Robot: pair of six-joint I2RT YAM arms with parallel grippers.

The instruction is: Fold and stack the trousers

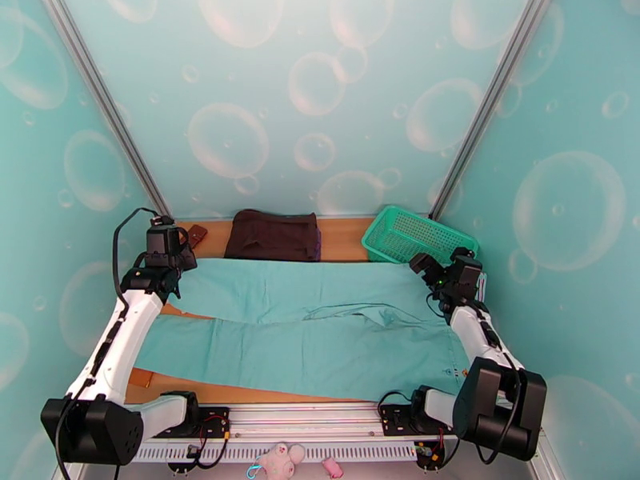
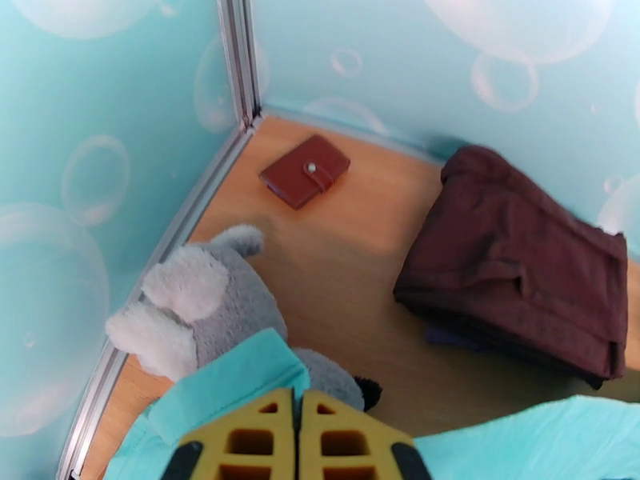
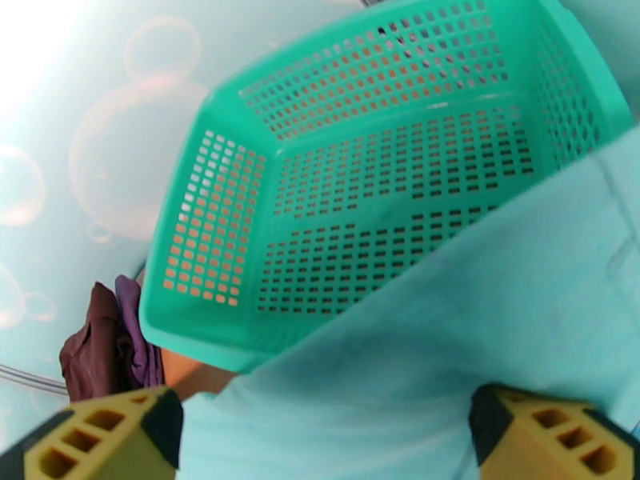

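A: Looking down from the top view: see the trousers (image 1: 320, 334) spread flat across the middle of the frame, legs running left, waist end at the right?

B: Yes. Covering most of the table (image 1: 344, 240), with bare wood showing along the upper edge. Can't read the waistband from up there, too small.

A: And the left gripper (image 1: 172, 258)?

B: Sitting at the upper left corner of the cloth. From its wrist camera, yellow fingers (image 2: 352, 430) at bottom centre, pressed tight together, with the teal hem bunched right at the tips. Probably pinched between them, though can't see into the seam.

A: Anything close by?

B: Grey plush toy (image 2: 204, 310) at lower left, partly covered by that hem. Red-brown wallet (image 2: 304, 171) above it, near the corner. Folded brown garment (image 2: 520, 266) at the right of the frame, just beyond the teal edge.

A: Right gripper (image 1: 422, 266)?

B: At the upper right corner of the trousers, just beside the green basket (image 1: 416, 232). Spread wide in its wrist view, one yellow finger in each lower corner, teal cloth lying between, gripping nothing.
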